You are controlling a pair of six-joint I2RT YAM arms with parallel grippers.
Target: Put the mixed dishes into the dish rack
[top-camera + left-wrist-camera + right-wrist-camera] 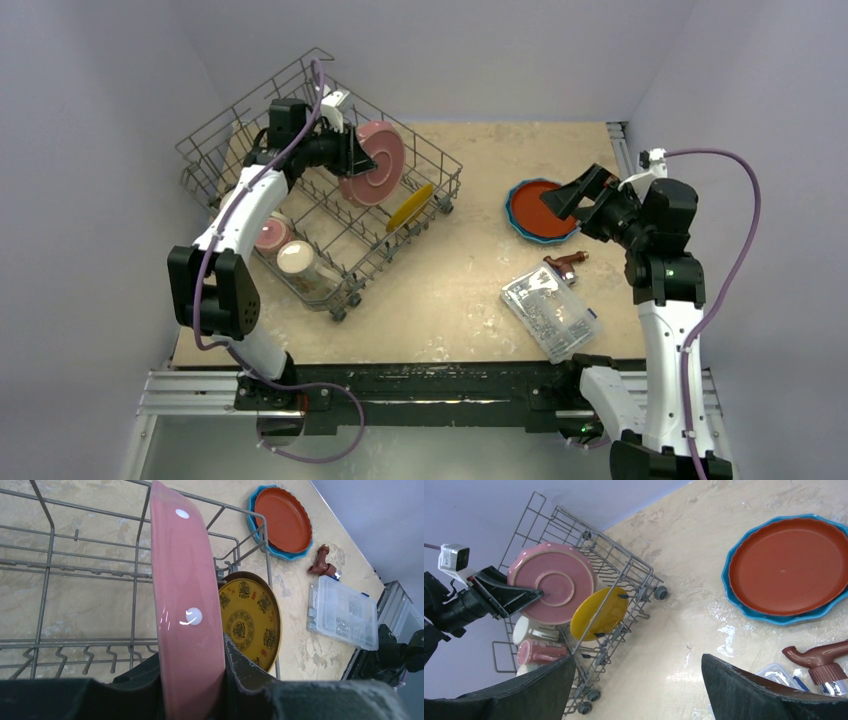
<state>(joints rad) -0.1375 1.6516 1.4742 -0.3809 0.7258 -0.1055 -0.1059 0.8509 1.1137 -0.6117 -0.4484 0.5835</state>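
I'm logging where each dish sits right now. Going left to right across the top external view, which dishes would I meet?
pink mug → cream mug → pink plate → yellow plate → red-orange plate

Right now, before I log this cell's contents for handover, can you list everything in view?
dish rack: one, grey wire, table's left
pink plate: one, white-dotted, upright in the rack
yellow plate: one, dark-patterned, on edge in the rack beside the pink plate
mugs: two clear, a pink mug and a cream mug, rack's near end
red-orange plate: one, lying on the blue plate
blue plate: one, flat on the table, right
reddish-brown object: one, beside the box
clear plastic box: one, small metal parts inside, near right
table: one, beige
left fingers: shut on the pink plate
right fingers: open, empty, by the stacked plates
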